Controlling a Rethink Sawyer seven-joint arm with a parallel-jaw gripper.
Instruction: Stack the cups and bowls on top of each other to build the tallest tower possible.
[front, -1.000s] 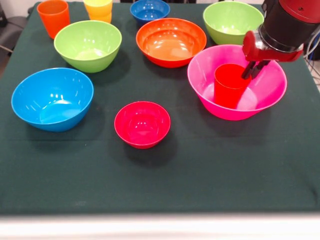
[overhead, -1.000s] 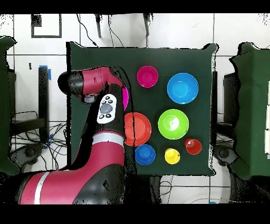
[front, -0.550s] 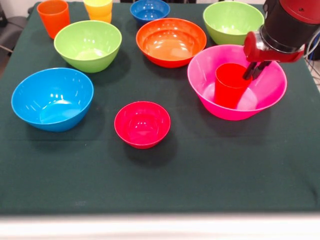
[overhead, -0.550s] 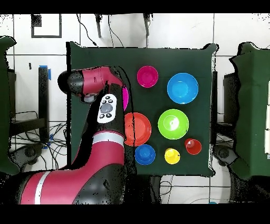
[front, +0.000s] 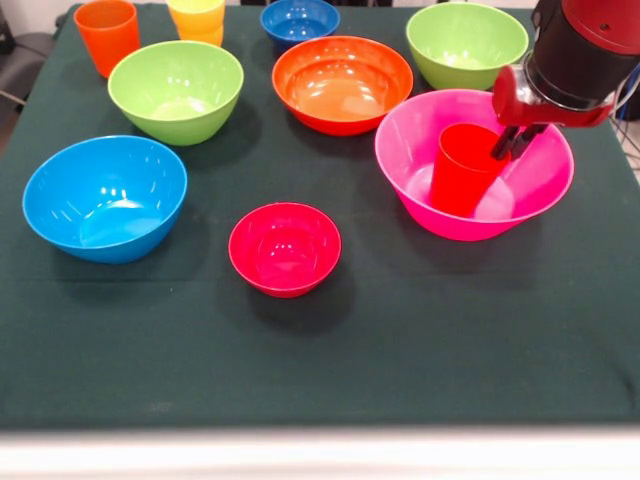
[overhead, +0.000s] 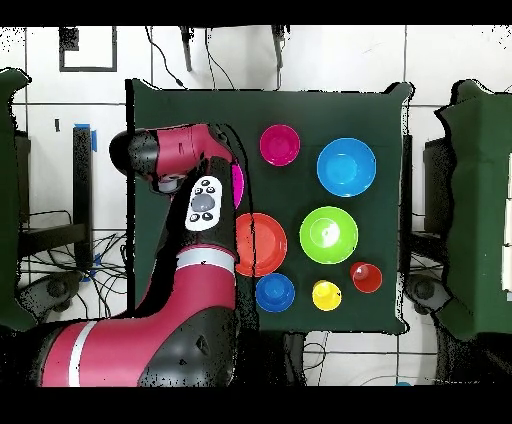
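Since a second ago your gripper (front: 509, 148) has crept right, tilting the red cup (front: 463, 170) in the big pink bowl (front: 415, 175); jaws clamp its rim (crimson bowl (front: 285, 248) unstacked); most stacking remains.

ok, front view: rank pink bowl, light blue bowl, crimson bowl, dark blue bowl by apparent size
1. pink bowl
2. light blue bowl
3. crimson bowl
4. dark blue bowl

The last two are unsure: the dark blue one sits farthest from the camera, which shrinks it.

Glossy smooth plastic bowls, such as the big pink bowl (front: 530, 195), sit on a matt dark-green cloth (front: 400, 340).
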